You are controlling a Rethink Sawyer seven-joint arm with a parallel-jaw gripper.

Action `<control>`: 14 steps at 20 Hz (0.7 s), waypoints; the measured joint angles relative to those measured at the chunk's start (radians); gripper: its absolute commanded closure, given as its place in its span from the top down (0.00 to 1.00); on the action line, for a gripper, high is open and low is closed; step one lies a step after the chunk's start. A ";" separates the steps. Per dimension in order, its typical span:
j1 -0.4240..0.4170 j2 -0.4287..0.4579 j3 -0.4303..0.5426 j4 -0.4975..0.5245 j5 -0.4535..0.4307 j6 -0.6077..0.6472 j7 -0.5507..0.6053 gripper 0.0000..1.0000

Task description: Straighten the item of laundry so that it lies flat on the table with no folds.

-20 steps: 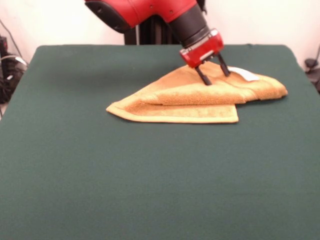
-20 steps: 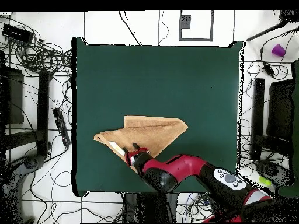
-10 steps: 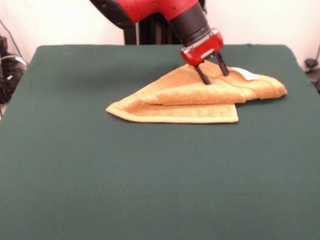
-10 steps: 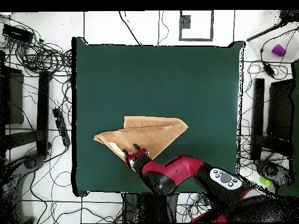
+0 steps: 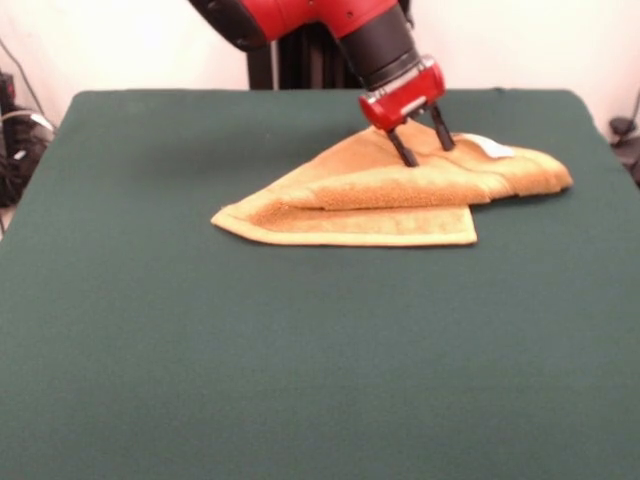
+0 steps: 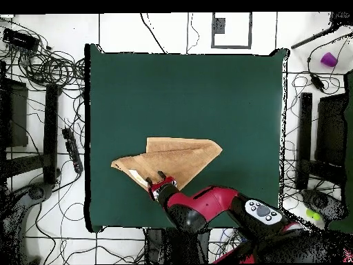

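Towel (image 5: 390,190), mustard-yellow terry, lies on the dark green worktop (image 5: 300,350), toward its far side in the front view and a little right of centre. It is not flat: the cloth is doubled over into a rough triangle, with an upper layer lapped over a lower one whose border band shows along the near edge. One folded end bulges out to the right, and a small white tag (image 5: 494,148) sits on top there.

At the raised back edge of the fold stands the end effector (image 5: 424,152), red-bodied with two black fingers (image 5: 405,152) spread apart. Both tips point down into the upper layer, touching or just above it beside the tag, with nothing clamped between them. From overhead, the end effector (image 6: 156,179) meets the towel (image 6: 172,159) at the edge nearest the robot's base.

By the look of it, the step in hand is the shifting of the towel, and unfolding has not begun. The next move probably slides the still-folded towel to the left in the front view, with the fingers still open.
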 measured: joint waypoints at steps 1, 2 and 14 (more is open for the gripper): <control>0.002 -0.004 -0.001 0.001 0.005 0.006 -0.008 1.00; 0.002 -0.009 -0.001 0.004 0.009 0.021 -0.026 1.00; -0.228 0.026 0.017 0.064 0.019 0.112 -0.260 1.00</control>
